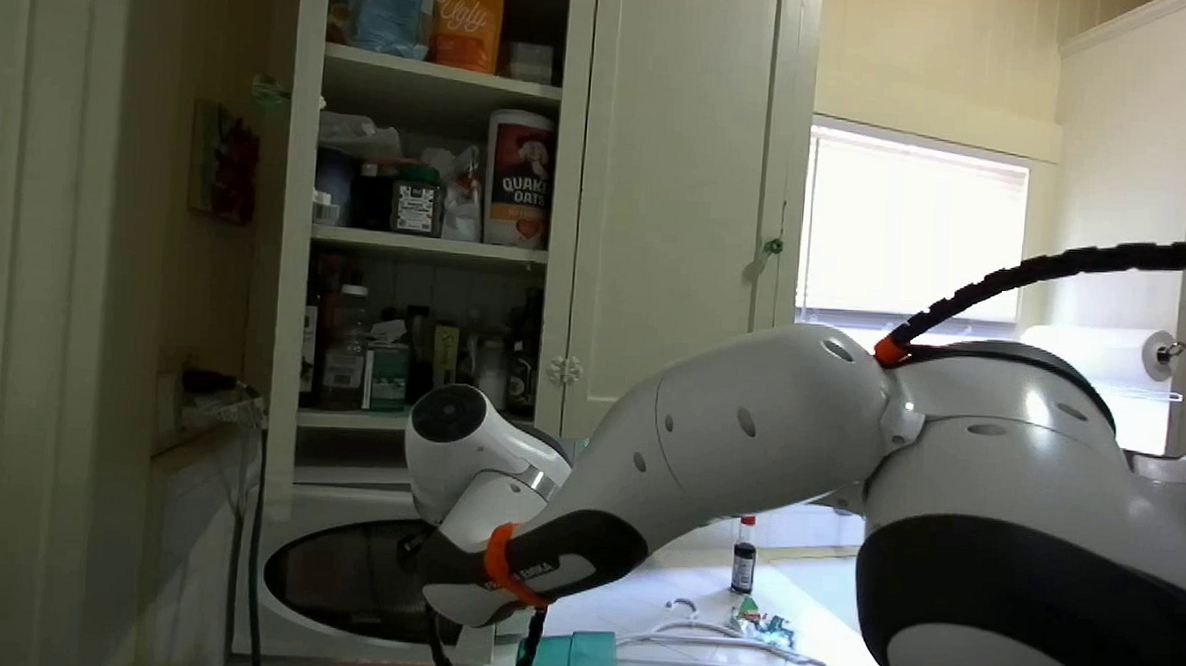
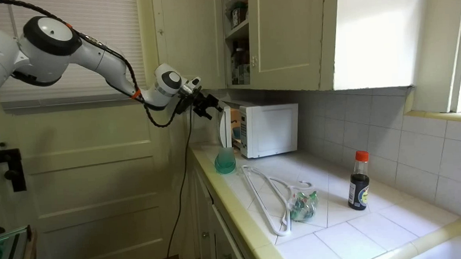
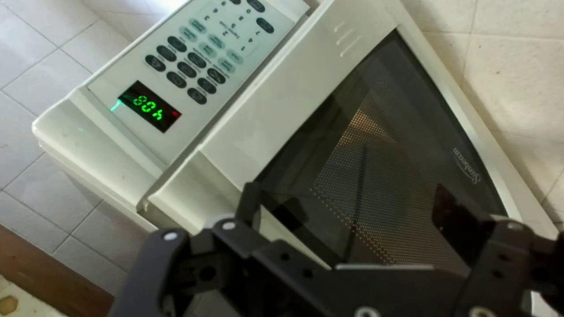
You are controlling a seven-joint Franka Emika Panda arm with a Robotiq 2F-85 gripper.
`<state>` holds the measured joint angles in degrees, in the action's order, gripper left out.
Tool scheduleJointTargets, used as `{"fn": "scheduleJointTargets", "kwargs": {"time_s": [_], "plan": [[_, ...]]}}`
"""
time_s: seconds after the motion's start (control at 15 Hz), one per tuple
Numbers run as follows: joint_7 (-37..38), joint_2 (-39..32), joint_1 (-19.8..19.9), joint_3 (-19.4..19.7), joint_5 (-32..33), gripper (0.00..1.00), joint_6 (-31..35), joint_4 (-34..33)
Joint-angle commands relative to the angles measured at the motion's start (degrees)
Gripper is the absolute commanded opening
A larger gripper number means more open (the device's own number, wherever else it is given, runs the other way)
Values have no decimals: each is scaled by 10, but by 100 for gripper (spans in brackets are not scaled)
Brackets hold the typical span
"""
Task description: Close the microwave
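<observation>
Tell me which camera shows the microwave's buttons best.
The wrist view: the buttons are close and large, though the top edge crops some. Elsewhere I can make them out only in an exterior view, as tiny, slanted buttons.

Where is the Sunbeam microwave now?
In an exterior view, the Sunbeam microwave stands right of center, at the far end of the tiled counter, below the cupboard and beyond the teal cup.

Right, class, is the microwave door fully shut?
No: in an exterior view, the door of the microwave stands ajar, the interior showing through the gap.
</observation>
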<state>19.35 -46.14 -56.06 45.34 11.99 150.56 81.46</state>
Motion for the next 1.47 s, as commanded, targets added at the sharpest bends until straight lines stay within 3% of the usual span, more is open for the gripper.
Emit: {"fn": "scheduleJointTargets", "kwargs": {"time_s": [0.0,0.27,0.47,0.67,0.8,1.07,1.27,1.4], "plan": [[26,17,40,-48,48,100,-8,-10],[33,19,60,-68,71,100,-8,-17],[44,17,100,-96,74,100,25,-29],[22,13,172,-142,62,100,81,-56],[9,-6,232,-184,48,100,81,-101],[-45,-59,350,-315,12,100,8,-228],[-49,-84,364,-353,18,100,-84,-292],[-88,-75,362,-383,24,100,-147,-296]]}}
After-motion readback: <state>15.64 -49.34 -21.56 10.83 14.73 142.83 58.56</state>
